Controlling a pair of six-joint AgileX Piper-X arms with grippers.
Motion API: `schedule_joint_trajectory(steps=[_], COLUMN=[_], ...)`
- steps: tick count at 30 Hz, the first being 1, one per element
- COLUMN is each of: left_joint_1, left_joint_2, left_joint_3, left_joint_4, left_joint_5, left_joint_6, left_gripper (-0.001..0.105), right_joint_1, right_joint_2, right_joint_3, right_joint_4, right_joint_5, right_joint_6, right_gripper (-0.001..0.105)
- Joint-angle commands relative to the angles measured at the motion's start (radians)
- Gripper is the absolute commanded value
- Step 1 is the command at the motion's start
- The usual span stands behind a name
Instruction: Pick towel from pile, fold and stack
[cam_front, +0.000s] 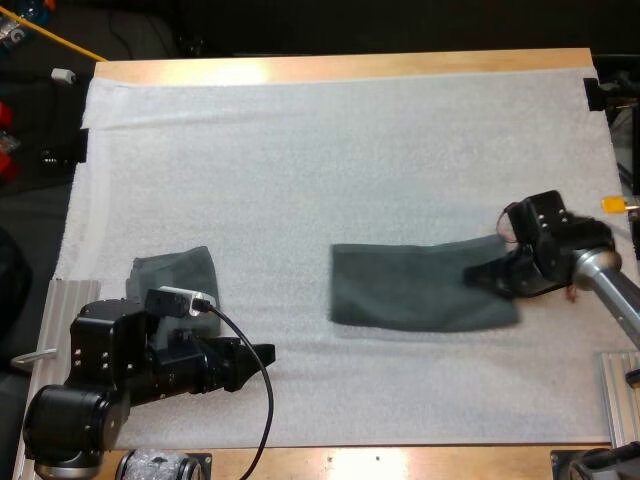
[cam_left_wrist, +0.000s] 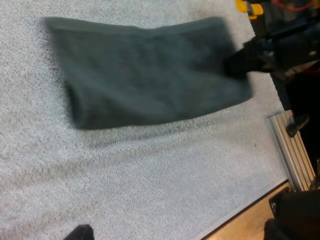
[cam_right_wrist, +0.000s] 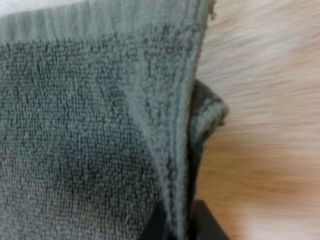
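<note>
So right gripper (cam_front: 492, 276) is clamped on the right end of the half-folded towel (cam_front: 415, 290), centre-right of the high view. Looks mid-fold to me; next it probably needs carrying over to the folded towel (cam_front: 175, 272) lower left.

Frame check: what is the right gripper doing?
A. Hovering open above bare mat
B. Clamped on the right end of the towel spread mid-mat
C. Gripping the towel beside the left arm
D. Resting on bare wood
B: in the high view the right gripper sits at the right end of the spread towel, and the right wrist view shows its fingers pressing the towel's hem from both sides.
</note>
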Motion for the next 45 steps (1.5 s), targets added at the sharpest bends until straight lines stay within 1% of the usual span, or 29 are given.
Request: schedule_joint_trajectory(steps=[1, 3, 5, 8, 11, 14, 19, 24, 27, 30, 32, 34, 35, 36, 38, 39, 40, 41, 42, 43, 45], left_joint_1=[0.001, 0.001, 0.001, 0.001, 0.001, 0.001, 0.001, 0.001, 0.001, 0.001, 0.001, 0.001, 0.001, 0.001, 0.001, 0.001, 0.001, 0.001, 0.001, 0.001, 0.001], left_joint_2=[-0.004, -0.004, -0.004, -0.004, -0.004, -0.004, -0.004, -0.004, -0.004, -0.004, -0.004, -0.004, -0.004, -0.004, -0.004, -0.004, -0.004, -0.004, -0.004, -0.004, -0.004], left_joint_3=[-0.007, -0.007, -0.007, -0.007, -0.007, -0.007, -0.007, -0.007, -0.007, -0.007, -0.007, -0.007, -0.007, -0.007, -0.007, -0.007, -0.007, -0.007, -0.007, -0.007, -0.007], left_joint_4=[0.006, 0.005, 0.005, 0.005, 0.003, 0.003, 0.003, 0.003, 0.003, 0.003, 0.003, 0.003, 0.003, 0.003, 0.003, 0.003, 0.003, 0.003, 0.003, 0.003, 0.003], left_joint_5=[0.011, 0.011, 0.011, 0.011, 0.011, 0.011, 0.019, 0.019, 0.019, 0.019, 0.019, 0.019, 0.019, 0.019, 0.019, 0.019, 0.019, 0.019, 0.019, 0.019, 0.019], left_joint_6=[0.007, 0.007, 0.007, 0.007, 0.007, 0.007, 0.007, 0.007, 0.007, 0.007, 0.007, 0.007, 0.007, 0.007, 0.007, 0.007, 0.007, 0.007, 0.008, 0.013, 0.015], left_gripper=[0.064, 0.064, 0.064, 0.064, 0.064, 0.064, 0.064, 0.064, 0.064, 0.064, 0.064, 0.064, 0.064, 0.064, 0.064, 0.064, 0.064, 0.064, 0.064, 0.064, 0.064], right_joint_1=[0.000, 0.000, 0.001, 0.023, 0.075, 0.139, 0.242, 0.299, 0.320, 0.338, 0.346, 0.349, 0.349, 0.349, 0.349, 0.349, 0.349, 0.349, 0.349, 0.349, 0.353], right_joint_2=[-0.025, -0.043, -0.048, -0.048, -0.042, -0.028, 0.024, 0.093, 0.127, 0.155, 0.170, 0.185, 0.191, 0.198, 0.209, 0.210, 0.209, 0.209, 0.209, 0.209, 0.209], right_joint_3=[-0.028, -0.056, -0.080, -0.095, -0.095, -0.095, -0.095, -0.095, -0.095, -0.095, -0.095, -0.095, -0.095, -0.095, -0.095, -0.095, -0.095, -0.095, -0.095, -0.095, -0.095], right_joint_4=[0.059, 0.100, 0.124, 0.136, 0.130, 0.093, -0.003, -0.125, -0.195, -0.251, -0.273, -0.285, -0.285, -0.285, -0.285, -0.287, -0.307, -0.317, -0.323, -0.331, -0.342], right_joint_5=[0.137, 0.191, 0.196, 0.162, 0.085, 0.027, -0.075, -0.205, -0.247, -0.273, -0.273, -0.284, -0.291, -0.297, -0.313, -0.319, -0.337, -0.349, -0.360, -0.378, -0.410], right_joint_6=[-0.052, -0.074, -0.070, -0.026, 0.039, 0.108, 0.265, 0.428, 0.507, 0.559, 0.565, 0.565, 0.567, 0.571, 0.573, 0.572, 0.561, 0.559, 0.559, 0.559, 0.559], right_gripper=[0.000, 0.000, 0.000, 0.000, 0.000, 0.000, 0.000, 0.000, 0.000, 0.000, 0.000, 0.003, 0.006, 0.013, 0.034, 0.040, 0.065, 0.073, 0.077, 0.079, 0.077])
